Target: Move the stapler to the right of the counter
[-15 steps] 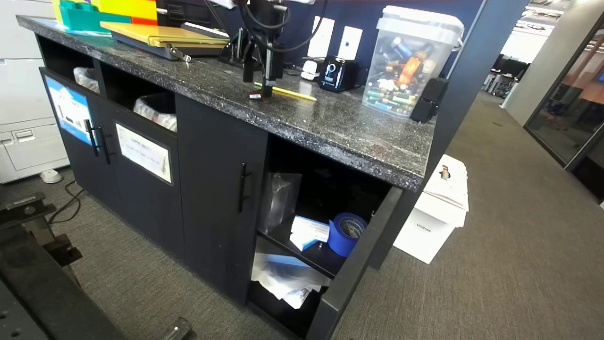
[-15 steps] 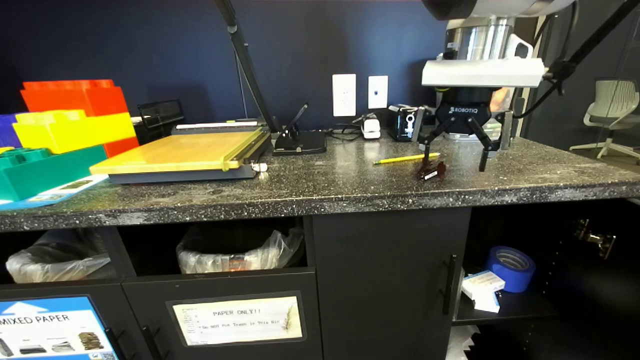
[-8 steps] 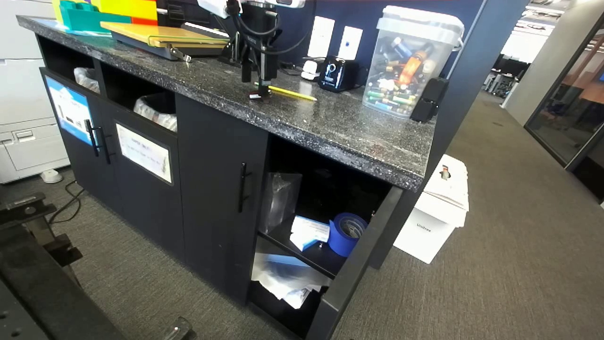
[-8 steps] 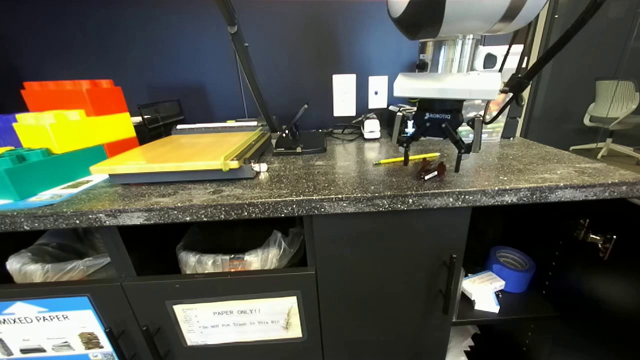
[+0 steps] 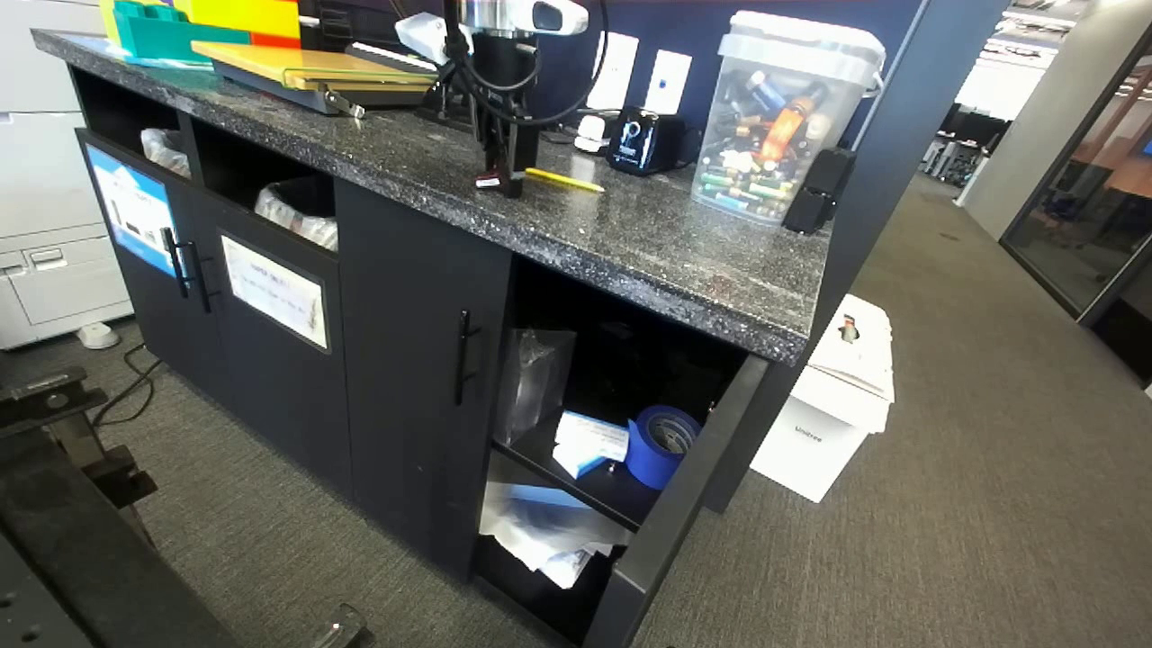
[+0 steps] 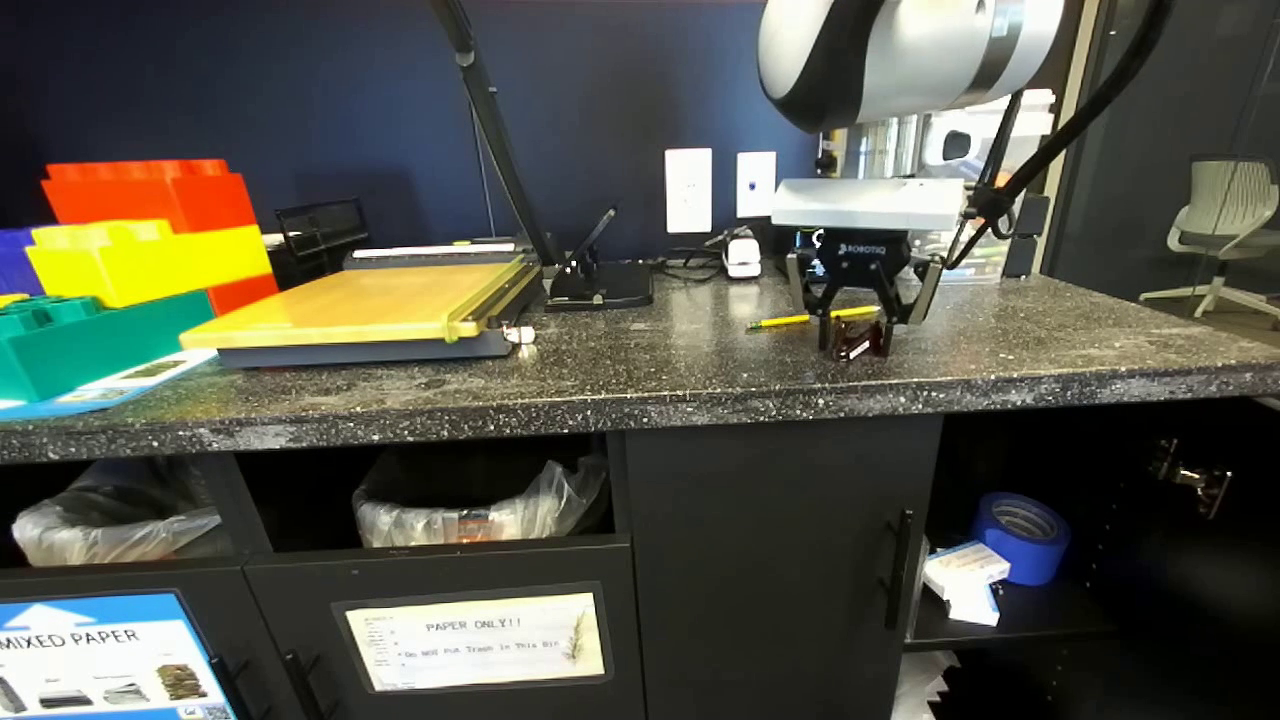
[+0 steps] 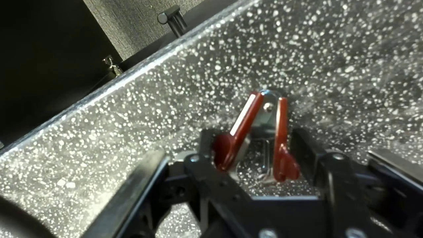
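Observation:
The stapler, a small red V-shaped tool that looks like a staple remover, lies on the dark speckled counter (image 6: 680, 360), close to its front edge. It shows in both exterior views, here as a red piece with a white label (image 5: 487, 182) and there as the stapler (image 6: 858, 349). My gripper (image 6: 856, 346) is lowered to the counter, one finger on each side of it. In the wrist view the stapler (image 7: 247, 124) stands between the part-closed jaws; its left wing meets the left finger (image 7: 205, 142). Whether the right finger (image 7: 305, 145) touches it is unclear.
A yellow pencil (image 6: 790, 321) lies just behind the gripper. Farther back are a black box-shaped device (image 5: 641, 144) and a clear tub of batteries (image 5: 783, 117). A paper cutter (image 6: 370, 305) and large toy bricks (image 6: 140, 260) are to the left. Below, a cabinet door (image 5: 684, 495) hangs open.
In an exterior view my gripper has shifted left and come down over the stapler. Its jaws have narrowed from wide to partway. The stapler has stayed where it was.

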Action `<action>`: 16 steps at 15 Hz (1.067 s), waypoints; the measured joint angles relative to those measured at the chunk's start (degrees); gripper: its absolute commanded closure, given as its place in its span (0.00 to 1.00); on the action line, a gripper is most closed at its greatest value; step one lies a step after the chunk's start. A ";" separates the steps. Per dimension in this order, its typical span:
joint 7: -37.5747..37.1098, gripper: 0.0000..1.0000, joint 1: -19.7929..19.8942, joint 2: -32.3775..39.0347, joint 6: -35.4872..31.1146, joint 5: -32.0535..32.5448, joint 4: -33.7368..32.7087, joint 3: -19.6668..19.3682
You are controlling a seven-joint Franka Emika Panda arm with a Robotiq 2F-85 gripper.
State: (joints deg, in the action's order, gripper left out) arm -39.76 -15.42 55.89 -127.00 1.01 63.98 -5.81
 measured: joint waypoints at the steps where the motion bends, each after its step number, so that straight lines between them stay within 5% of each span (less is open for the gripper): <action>1: -0.36 0.75 -0.02 0.33 0.57 0.07 -0.86 -0.11; 4: -1.15 0.95 -0.04 0.94 2.07 0.26 -2.53 -0.21; 11: -1.32 0.92 1.83 -1.62 4.47 0.24 -3.62 -1.18; 16: -1.23 0.92 11.51 -4.45 8.91 -0.39 -5.54 -2.79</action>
State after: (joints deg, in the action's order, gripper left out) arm -40.99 -3.91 51.44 -118.09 0.62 58.44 -8.59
